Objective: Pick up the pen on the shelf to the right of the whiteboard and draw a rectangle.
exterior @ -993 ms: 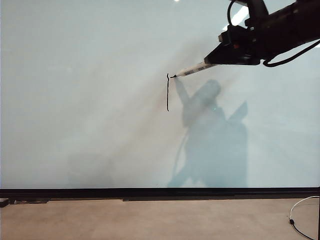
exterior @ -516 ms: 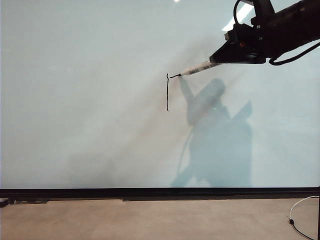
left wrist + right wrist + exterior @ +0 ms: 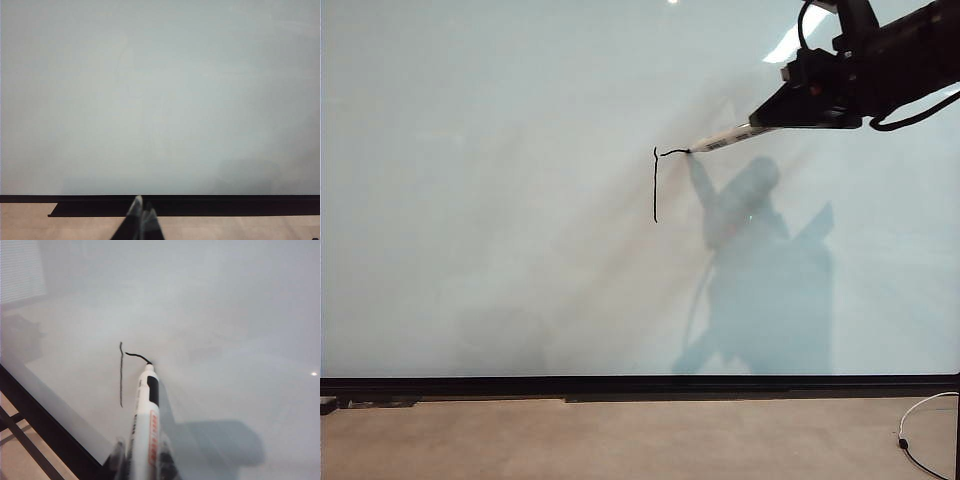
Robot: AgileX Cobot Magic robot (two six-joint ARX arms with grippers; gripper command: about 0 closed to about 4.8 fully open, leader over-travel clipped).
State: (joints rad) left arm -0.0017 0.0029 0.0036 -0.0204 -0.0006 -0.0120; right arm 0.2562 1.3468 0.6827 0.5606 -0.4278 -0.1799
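Your right gripper (image 3: 760, 121) sat at about 1 o'clock in the exterior view, its black arm coming in from the upper right corner. Its fingers were clamped on the pen (image 3: 720, 139), which stuck out down and to the left with its black tip touching the whiteboard (image 3: 500, 200). In the right wrist view the same gripper (image 3: 142, 460) held the white barrel of the pen (image 3: 146, 420), red and dark print showing along it, tip against the board (image 3: 225, 315).

The rectangle (image 3: 658, 180) was only partly drawn: one vertical stroke near the board's centre, plus a short wobbly top stroke running from its upper end toward 3 o'clock and ending at the pen tip. A small gap showed at that top corner. The right wrist view showed the same two strokes (image 3: 125, 370).

The arm's shadow lay on the board below the pen, toward 5 o'clock.

Your left gripper (image 3: 141, 217) was low, in front of the board's black bottom edge (image 3: 200, 199), pointing at the bare whiteboard (image 3: 160, 100). Its fingers looked together, tips touching, nothing between them. It was not visible in the exterior view.

A white cable (image 3: 920, 430) lay on the floor (image 3: 620, 440) at 5 o'clock.
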